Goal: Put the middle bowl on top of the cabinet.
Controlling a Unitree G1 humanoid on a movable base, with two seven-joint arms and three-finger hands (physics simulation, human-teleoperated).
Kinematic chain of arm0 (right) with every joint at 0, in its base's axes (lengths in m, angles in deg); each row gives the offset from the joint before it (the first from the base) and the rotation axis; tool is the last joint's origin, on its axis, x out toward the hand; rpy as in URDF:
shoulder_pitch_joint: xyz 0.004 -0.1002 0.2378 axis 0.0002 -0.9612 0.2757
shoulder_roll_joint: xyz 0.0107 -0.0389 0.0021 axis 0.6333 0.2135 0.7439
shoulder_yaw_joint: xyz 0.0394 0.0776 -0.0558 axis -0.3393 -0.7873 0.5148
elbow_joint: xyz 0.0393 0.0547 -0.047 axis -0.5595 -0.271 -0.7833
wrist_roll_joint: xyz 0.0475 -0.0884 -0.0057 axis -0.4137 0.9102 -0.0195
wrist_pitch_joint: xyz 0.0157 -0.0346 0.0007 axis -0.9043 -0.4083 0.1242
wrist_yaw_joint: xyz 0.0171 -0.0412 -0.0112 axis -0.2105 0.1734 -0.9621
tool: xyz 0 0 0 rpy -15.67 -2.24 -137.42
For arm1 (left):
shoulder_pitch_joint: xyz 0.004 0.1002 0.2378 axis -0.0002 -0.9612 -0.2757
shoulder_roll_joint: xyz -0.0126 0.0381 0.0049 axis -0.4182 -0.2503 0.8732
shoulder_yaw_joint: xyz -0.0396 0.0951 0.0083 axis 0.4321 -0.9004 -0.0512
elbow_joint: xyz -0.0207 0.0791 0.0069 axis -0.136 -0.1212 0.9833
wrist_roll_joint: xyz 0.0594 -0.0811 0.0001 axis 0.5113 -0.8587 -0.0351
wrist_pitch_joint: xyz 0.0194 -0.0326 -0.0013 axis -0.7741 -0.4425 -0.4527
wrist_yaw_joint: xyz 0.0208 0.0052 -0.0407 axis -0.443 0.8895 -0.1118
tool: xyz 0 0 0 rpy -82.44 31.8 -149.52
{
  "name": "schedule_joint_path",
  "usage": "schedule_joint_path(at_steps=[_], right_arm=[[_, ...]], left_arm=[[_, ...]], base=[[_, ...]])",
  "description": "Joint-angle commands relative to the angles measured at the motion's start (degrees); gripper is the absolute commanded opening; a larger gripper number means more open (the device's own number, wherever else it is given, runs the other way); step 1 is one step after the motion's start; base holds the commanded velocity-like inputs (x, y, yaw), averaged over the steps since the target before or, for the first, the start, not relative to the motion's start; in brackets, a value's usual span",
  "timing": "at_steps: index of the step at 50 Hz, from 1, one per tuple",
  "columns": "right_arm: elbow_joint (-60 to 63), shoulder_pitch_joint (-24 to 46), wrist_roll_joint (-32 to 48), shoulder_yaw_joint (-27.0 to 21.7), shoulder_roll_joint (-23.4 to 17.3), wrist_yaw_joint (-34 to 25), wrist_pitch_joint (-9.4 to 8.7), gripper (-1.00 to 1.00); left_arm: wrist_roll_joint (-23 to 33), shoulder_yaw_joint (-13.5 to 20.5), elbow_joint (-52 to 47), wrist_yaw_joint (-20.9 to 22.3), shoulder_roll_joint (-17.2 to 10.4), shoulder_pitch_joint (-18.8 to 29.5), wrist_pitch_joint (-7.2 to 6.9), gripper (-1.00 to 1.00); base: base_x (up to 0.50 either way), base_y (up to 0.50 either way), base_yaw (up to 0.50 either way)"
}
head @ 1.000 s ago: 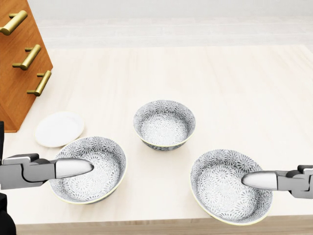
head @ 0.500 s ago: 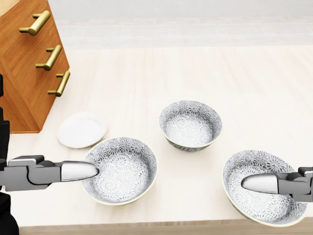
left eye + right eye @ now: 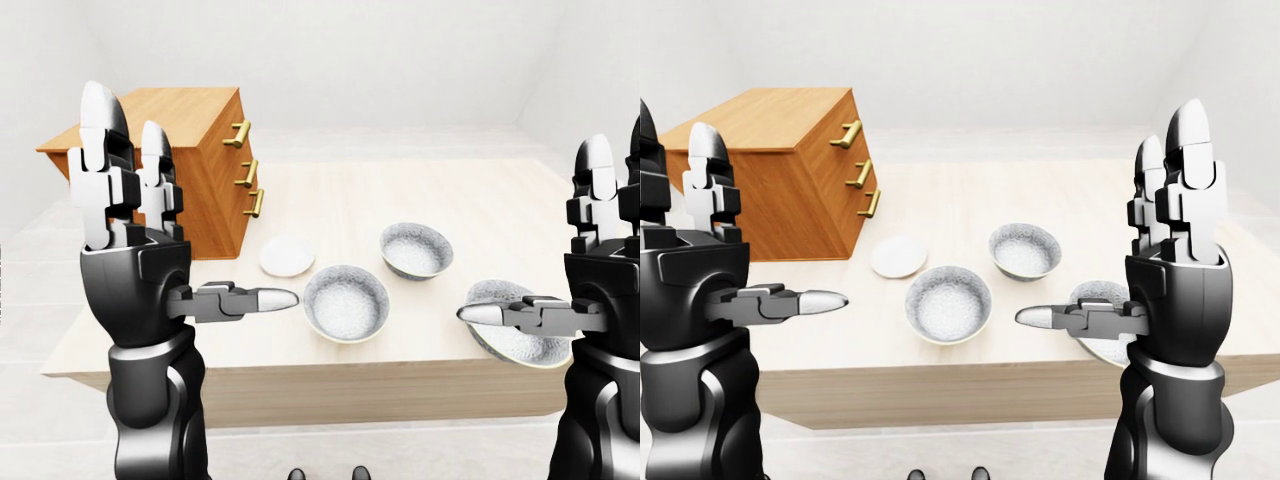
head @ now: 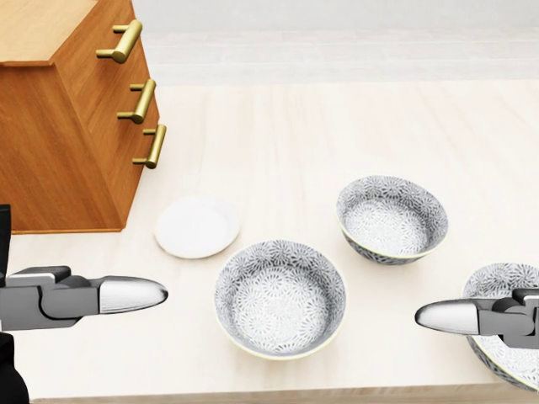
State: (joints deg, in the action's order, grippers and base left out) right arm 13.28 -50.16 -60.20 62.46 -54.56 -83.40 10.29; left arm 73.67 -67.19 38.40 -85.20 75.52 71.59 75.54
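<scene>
Three patterned grey bowls stand on the pale table (image 4: 320, 126). The middle bowl (image 4: 392, 219) sits furthest up in the head view, between the left bowl (image 4: 280, 299) and the right bowl (image 4: 509, 328), which the picture's edge cuts off. The wooden cabinet (image 4: 67, 143) with brass handles stands at the upper left, its flat top (image 3: 765, 110) bare. My left hand (image 3: 160, 235) and right hand (image 3: 1130, 255) are both open, fingers upright and thumbs pointing inward. They hang near the table's lower edge, apart from every bowl and holding nothing.
A small white plate (image 4: 197, 227) lies between the cabinet and the left bowl. The table's near edge (image 4: 253, 396) runs along the bottom of the head view. White floor and walls surround the table.
The camera has moved left: the whole picture has shifted right, so more of the cabinet shows and the right bowl slides towards the edge. Both hands hold the same open pose.
</scene>
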Motion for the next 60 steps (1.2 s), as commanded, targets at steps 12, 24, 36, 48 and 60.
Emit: schedule_joint_path(at_steps=[12, 24, 36, 48, 60], right_arm=[[0.48, 0.55, -0.13, -0.74, -0.28, 0.49, 0.0, 1.0], [0.03, 0.34, 0.92, -0.23, -1.07, 0.49, 0.0, 1.0], [0.06, 0.22, 1.53, -0.11, -0.64, -0.37, 0.0, 1.0], [-0.44, -0.4, 2.23, 0.48, -0.2, -0.71, 0.0, 1.0], [-0.11, -0.19, 1.58, 0.23, 0.11, -1.15, 0.0, 1.0]], left_arm=[[-0.78, -0.34, -1.2, -0.21, -0.16, 1.05, 0.0, 1.0], [-0.73, -0.5, -0.72, -0.13, -0.1, 1.12, 0.0, 1.0], [-0.27, -0.96, -0.48, 0.01, -0.2, 0.44, 0.0, 1.0], [-0.21, -0.61, -0.27, 0.22, -0.22, 0.7, 0.0, 1.0], [-0.09, -0.91, -0.14, 0.41, -0.13, 0.38, 0.0, 1.0]], base=[[0.03, 0.36, 0.0], [0.03, 0.36, 0.0], [0.03, 0.36, 0.0], [0.03, 0.36, 0.0], [0.02, 0.19, 0.0]])
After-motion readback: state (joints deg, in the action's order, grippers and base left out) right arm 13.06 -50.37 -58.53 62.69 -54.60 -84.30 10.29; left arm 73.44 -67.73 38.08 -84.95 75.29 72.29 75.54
